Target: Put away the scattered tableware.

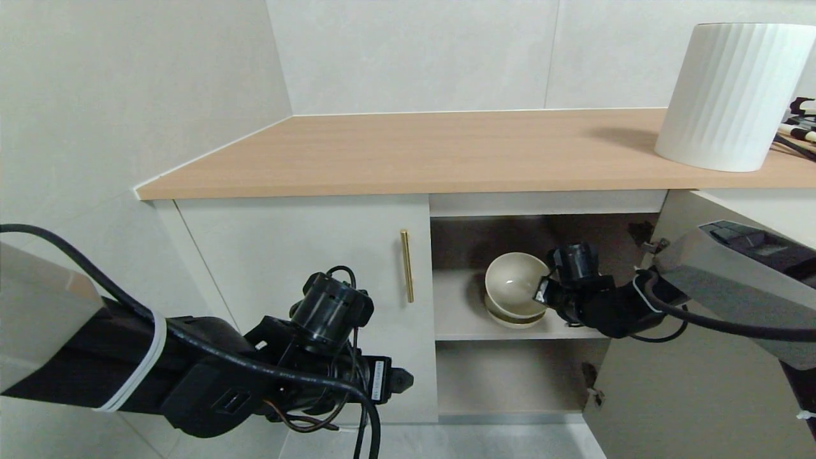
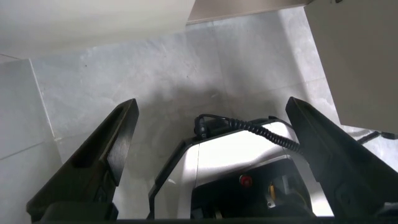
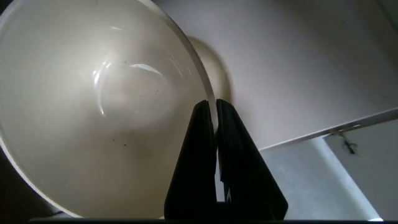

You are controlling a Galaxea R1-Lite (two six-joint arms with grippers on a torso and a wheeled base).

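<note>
bowl (image 1: 513, 284): cream, tilting on edge inside the cabinet (image 1: 299, 255), in its open right half, hollow facing outward. it is hanging just over a lower bowl (image 1: 513, 317); whether the two are touching cannot be told.
right gripper (image 1: 545, 290): reaching into the cabinet's open half and pinching the bowl's rim, one finger inside and one outside.
lower bowl: lying on the cabinet's middle shelf (image 1: 459, 312).
left gripper (image 1: 398, 381): hanging low before the cabinet's closed left door, fingers spread wide and holding nothing, floor tiles (image 2: 186, 81) lying beneath.
handle (image 1: 407, 266): brass, standing upright on the closed door.
counter (image 1: 414, 153): wooden, topping the cabinet.
white ribbed container (image 1: 727, 95): standing on the counter, above the swung-open door.
</note>
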